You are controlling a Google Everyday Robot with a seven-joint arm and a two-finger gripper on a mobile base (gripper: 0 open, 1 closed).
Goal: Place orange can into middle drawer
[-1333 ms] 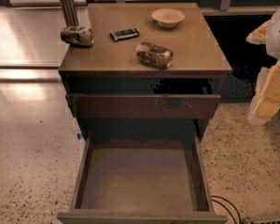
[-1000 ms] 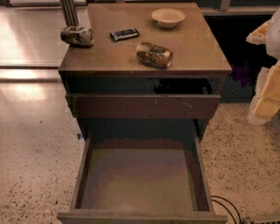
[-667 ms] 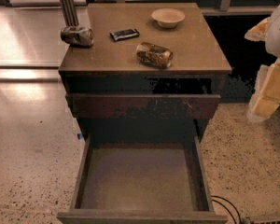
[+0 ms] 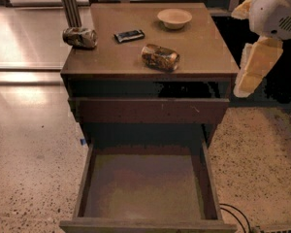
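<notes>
**Two cans up top, one drawer pulled out**

Four things lie on the tabletop. The orange can lies on its side near the front edge, a little right of centre, with its long axis running roughly left to right. Behind it and to the left, a small dark bar lies flat on the wood. A pale bowl stands upright near the back edge, well apart from the orange can. The grey can lies on its side at the left edge, near the foot of a metal pole that rises out of view.

Under the tabletop a scratched drawer front spans the width, with a dark gap above it. Below that, the middle drawer is pulled far out toward the camera. Its greyish-brown floor shows between tall dark side walls, and its front rim runs along the bottom of the view.

The gripper hangs at the right, beyond the tabletop's right edge and well above its height, well apart from the orange can. It appears as a cream block beneath a white rounded arm housing. It is open.

A speckled floor lies all around, and a dark cable curls at the lower right.
</notes>
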